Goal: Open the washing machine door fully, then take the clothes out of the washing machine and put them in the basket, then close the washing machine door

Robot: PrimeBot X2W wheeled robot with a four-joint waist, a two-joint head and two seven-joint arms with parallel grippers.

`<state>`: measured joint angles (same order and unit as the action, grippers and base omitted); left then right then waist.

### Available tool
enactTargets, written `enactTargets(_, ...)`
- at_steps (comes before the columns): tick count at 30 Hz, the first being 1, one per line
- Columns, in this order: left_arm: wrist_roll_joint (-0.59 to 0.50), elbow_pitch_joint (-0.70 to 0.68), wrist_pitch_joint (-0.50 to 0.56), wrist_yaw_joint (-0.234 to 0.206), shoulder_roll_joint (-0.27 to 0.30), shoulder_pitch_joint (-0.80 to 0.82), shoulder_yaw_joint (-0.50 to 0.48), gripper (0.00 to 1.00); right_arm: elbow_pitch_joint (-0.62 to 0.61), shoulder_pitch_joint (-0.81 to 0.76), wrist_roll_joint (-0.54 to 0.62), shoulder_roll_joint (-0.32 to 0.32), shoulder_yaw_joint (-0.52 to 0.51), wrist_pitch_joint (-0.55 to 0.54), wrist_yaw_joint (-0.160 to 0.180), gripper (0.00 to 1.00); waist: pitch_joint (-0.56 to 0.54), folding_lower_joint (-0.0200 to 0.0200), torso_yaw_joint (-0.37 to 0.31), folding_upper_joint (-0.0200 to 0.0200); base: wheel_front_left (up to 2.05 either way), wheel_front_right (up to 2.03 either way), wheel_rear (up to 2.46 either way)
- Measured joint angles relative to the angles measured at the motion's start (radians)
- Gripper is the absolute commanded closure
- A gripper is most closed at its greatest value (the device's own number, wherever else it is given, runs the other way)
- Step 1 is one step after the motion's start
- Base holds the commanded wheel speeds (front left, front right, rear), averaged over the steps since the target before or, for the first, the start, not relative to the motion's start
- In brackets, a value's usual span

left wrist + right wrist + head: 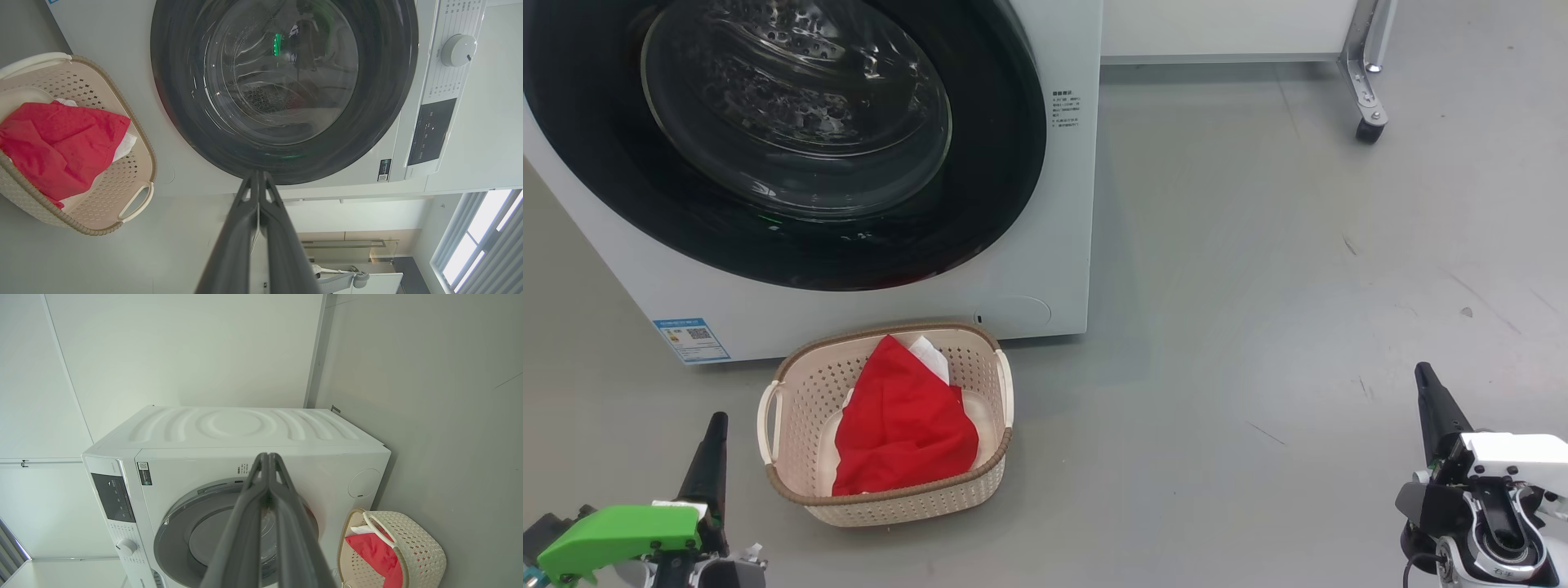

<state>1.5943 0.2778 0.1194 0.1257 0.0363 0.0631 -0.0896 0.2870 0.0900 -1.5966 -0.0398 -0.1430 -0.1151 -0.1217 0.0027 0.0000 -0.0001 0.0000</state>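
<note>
Your left gripper point(715, 437) and right gripper point(1431, 396) sit at the near corners, jaws pressed together, holding nothing. The red fabric jersey with white trim point(903, 425) lies in the cream perforated plastic basket point(890, 328), just in front of the big white front-loading washing machine point(1066, 245). Its round glossy black-rimmed glass door point(1001, 163) is closed flush.

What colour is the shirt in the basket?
The shirt is red with some white, clearest in the head view.

One washing machine point(1068, 212), one basket point(907, 502), one jersey point(903, 425).
</note>
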Motion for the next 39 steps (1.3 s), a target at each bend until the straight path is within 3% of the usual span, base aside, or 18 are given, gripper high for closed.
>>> enactTargets(39,0.000,-0.002,0.000,0.000,0.000,0.000,0.001,1.00,-0.004,0.000,-0.003,0.000,0.001,0.000,0.000,1.00,0.000,0.0000,0.000,0.0000,0.00,0.00,0.00)
